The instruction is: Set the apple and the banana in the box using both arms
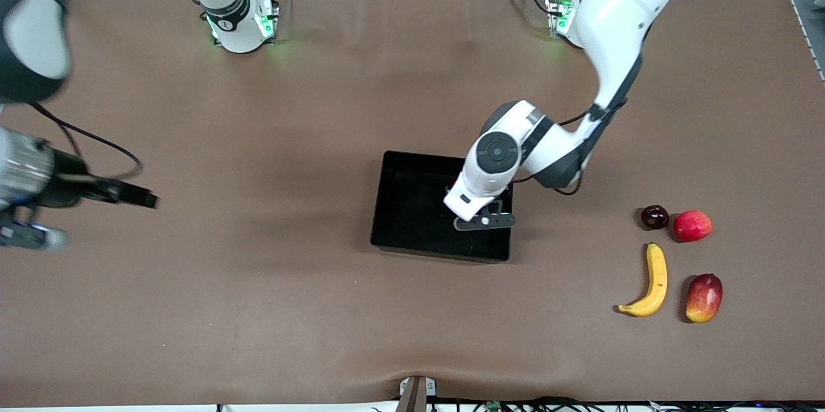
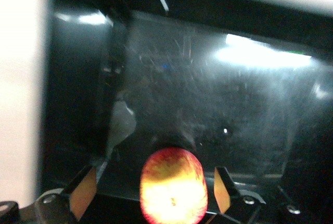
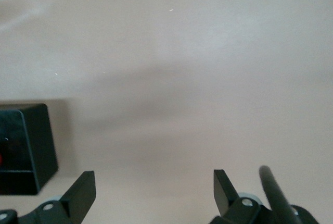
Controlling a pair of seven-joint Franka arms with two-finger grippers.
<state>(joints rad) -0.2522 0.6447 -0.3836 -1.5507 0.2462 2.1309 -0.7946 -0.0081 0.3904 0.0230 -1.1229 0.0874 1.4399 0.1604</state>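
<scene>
Lying between the open left pincer's [image 2: 151, 193] fingers, the apple [image 2: 174, 186].

From the front view I get even overhead light, with soft shadows beside the fruit and under the left arm [image 1: 580, 77]. The right arm [image 1: 38, 180] smears with motion blur at the frame edge. My left wrist view is dim, with glare streaks on the box [image 2: 208, 78] floor and an overexposed apple [image 2: 174, 186]. The right wrist view looks washed out and soft.
</scene>
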